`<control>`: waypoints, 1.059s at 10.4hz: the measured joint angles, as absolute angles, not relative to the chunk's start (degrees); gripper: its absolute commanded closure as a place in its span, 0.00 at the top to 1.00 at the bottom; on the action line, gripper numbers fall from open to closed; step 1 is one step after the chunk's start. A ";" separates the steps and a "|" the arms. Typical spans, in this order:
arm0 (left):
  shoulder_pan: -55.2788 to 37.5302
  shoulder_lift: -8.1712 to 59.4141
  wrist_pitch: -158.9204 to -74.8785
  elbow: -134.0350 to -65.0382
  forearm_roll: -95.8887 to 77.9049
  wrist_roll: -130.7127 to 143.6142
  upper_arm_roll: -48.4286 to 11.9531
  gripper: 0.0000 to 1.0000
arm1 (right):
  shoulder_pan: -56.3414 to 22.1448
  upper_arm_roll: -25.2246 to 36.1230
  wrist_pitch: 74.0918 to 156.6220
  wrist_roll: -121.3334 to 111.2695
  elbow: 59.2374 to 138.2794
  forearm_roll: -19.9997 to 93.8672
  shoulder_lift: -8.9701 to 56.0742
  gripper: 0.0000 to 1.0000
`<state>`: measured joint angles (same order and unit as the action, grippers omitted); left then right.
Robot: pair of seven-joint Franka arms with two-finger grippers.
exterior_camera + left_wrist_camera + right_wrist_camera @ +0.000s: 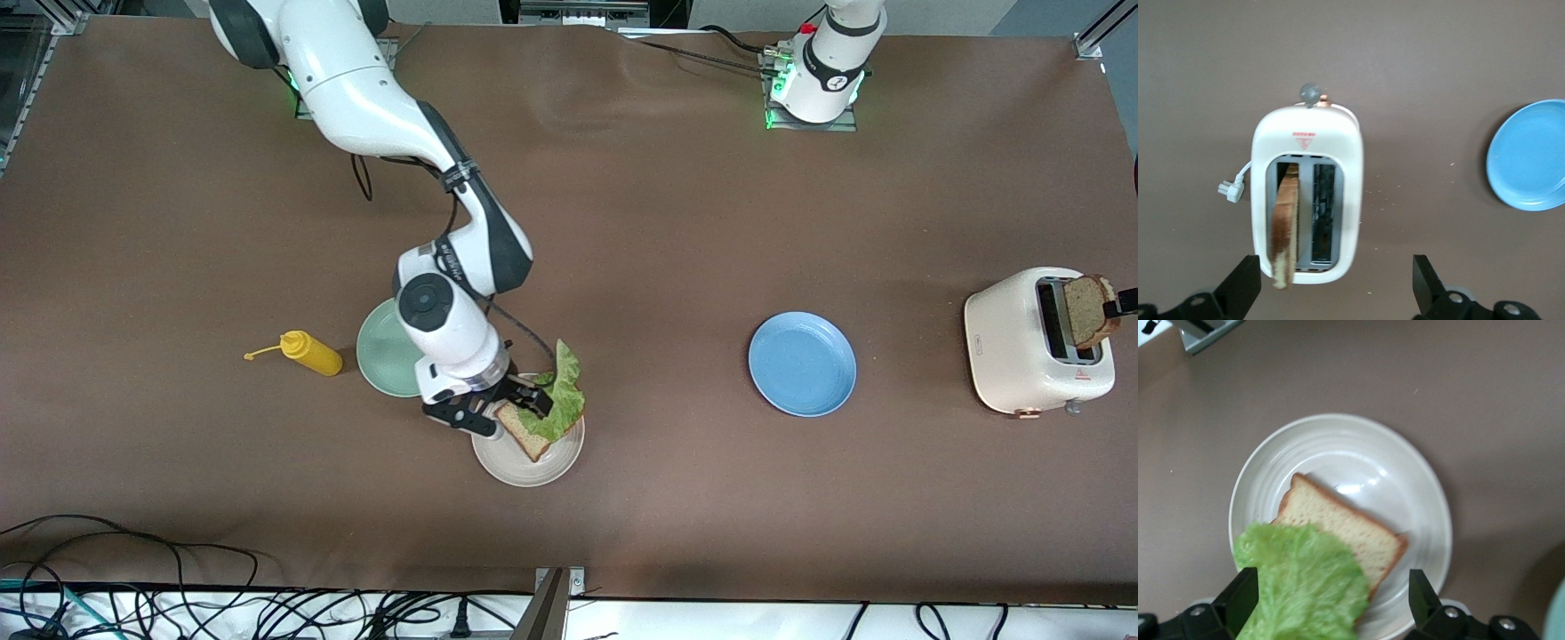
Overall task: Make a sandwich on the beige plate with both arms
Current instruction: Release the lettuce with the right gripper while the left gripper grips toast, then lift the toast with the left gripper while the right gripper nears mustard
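Green lettuce (1301, 583) is being draped over one bread slice (1345, 530) on the beige plate (528, 467) near the table's front edge, the right gripper (498, 413) hanging open-jawed above. Over the toaster (1306, 193), holding another slice (1285, 227), the left gripper (1336, 287) is being held open-jawed.

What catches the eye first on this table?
A ruffled green lettuce leaf on a bread slice on the beige plate, under the right gripper, jaws open. At the left arm's end of the table, the left gripper hangs open over a white toaster with another slice poking out.
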<state>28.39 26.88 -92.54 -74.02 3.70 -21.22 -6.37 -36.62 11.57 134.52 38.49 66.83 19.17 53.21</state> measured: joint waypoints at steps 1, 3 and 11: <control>28.74 28.16 -93.39 -74.03 4.57 -22.45 -5.54 1.00 | -35.19 11.59 132.65 34.95 69.29 19.16 50.35 1.00; 28.90 30.35 -94.09 -74.05 8.77 -22.93 -5.31 1.00 | -32.11 11.72 124.28 27.98 73.41 19.11 43.02 1.00; 30.10 35.15 -94.14 -74.24 10.94 -23.04 -5.26 0.01 | -16.70 11.87 102.14 1.51 87.56 8.63 19.33 1.00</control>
